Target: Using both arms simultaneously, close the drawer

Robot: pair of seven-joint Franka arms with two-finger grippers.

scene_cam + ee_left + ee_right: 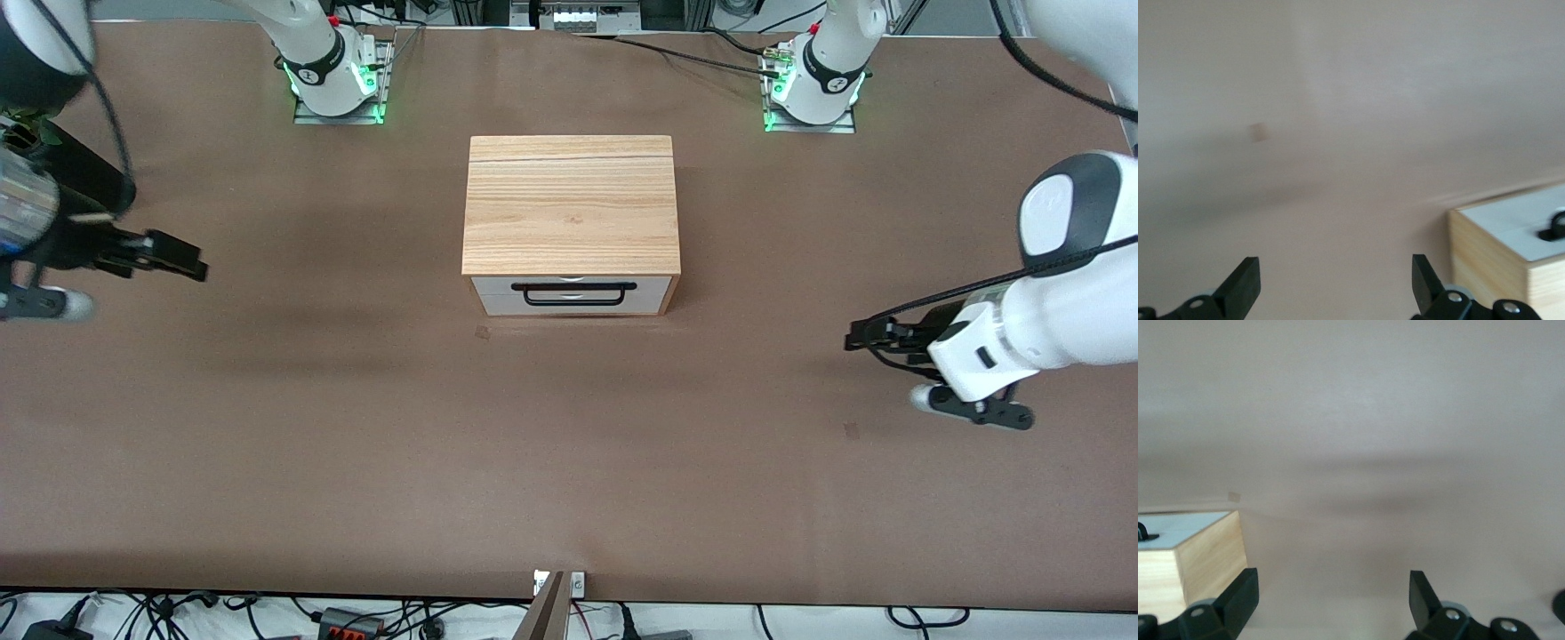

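Observation:
The drawer (573,295), with a white front and a black wire handle, sits in the light-wood box (569,204) at mid table. Its front lies about level with the box's front edge, and no wood interior shows. My left gripper (861,340) is open and empty over bare table toward the left arm's end, well apart from the box. My right gripper (191,263) is open and empty over the table toward the right arm's end. The left wrist view shows the open left gripper (1336,273) and a corner of the drawer front (1511,223). The right wrist view shows the open right gripper (1333,587) and the drawer front (1178,523).
The two arm bases (333,76) (813,84) stand at the table's back edge. Brown table (569,462) stretches wide on all sides of the box. Small marks (482,332) lie on it. Cables run along the front edge.

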